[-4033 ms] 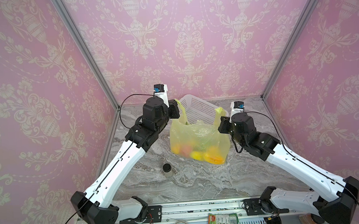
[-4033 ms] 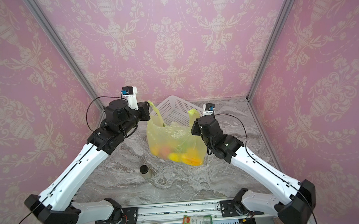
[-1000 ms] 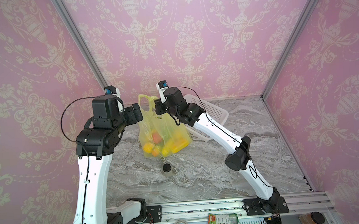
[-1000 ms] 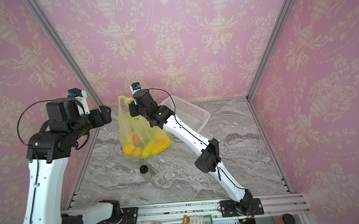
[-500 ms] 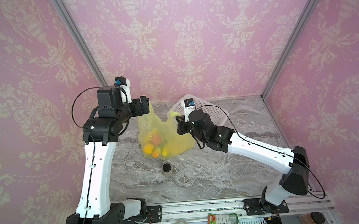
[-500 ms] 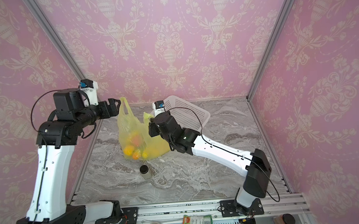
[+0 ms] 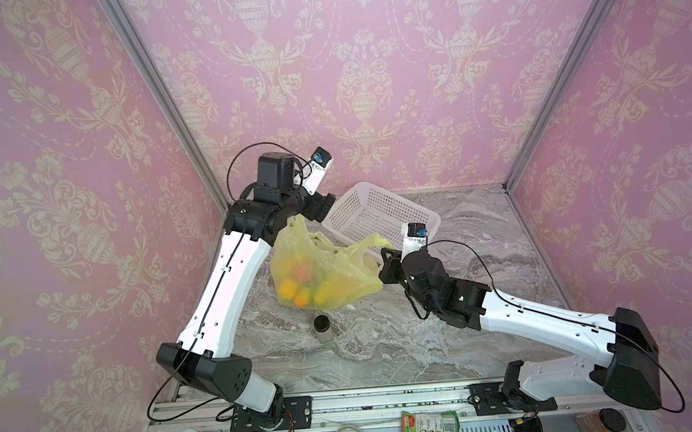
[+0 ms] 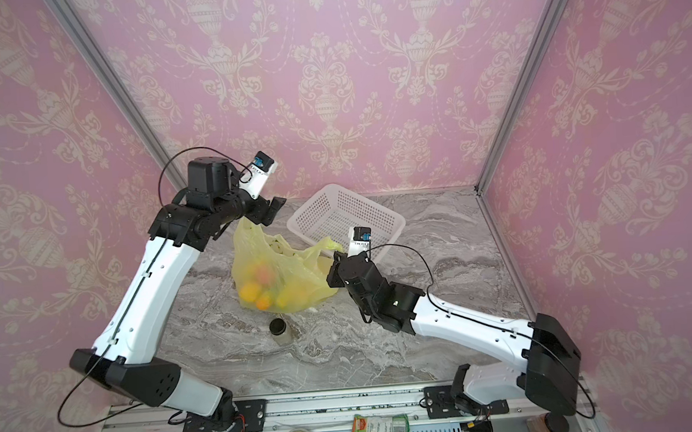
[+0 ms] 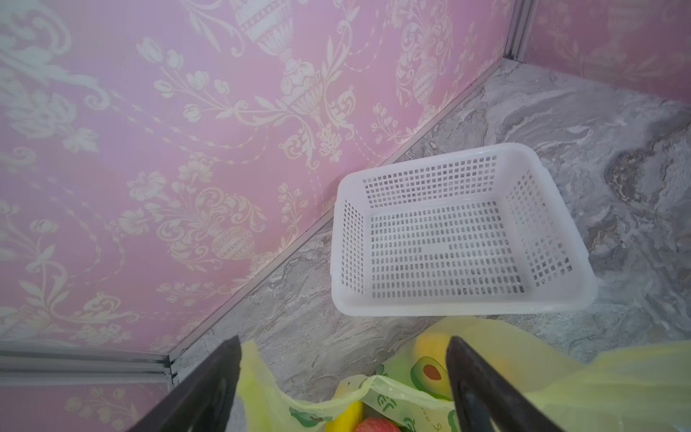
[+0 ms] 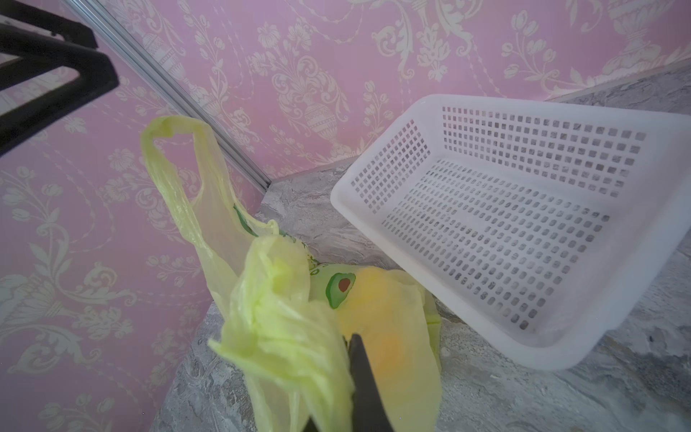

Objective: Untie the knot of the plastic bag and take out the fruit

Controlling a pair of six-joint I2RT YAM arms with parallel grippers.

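**Spreading the mouth of the bag before unloading.** The plastic bag (image 7: 331, 274) lies on the marble table (image 7: 387, 347) just beside the white perforated basket (image 9: 448, 308), its film stretched toward the right gripper (image 7: 385, 258). The fruit (image 7: 295, 289) is heaped in the bag's lower part on the left arm's side and shows through the plastic as yellow, orange and pink-red shapes. No knot is visible in any view. The two handles stand well apart, so the untying step reads as done and the step in hand is opening the mouth. The right gripper is clamped on the bunched handle on its side, holding it low and outward. The right wrist view shows crumpled plastic pressed against one dark finger. The left gripper (image 9: 343, 342) hangs above the other side of the bag with its jaws spread wide, gripping nothing. The free handle loop (image 10: 170, 183) stands upright below it and clear of it. A small dark-lidded jar (image 7: 322, 326) stands on the table near the bag's front edge, apart from it. The next move probably calls for one of two things from the left gripper. It can descend and pinch the free loop so that both handles can be drawn apart, or it can reach through the mouth for a fruit. The thin film may sag shut over the opening, so the right-hand hold should be kept firm while the left arm works.
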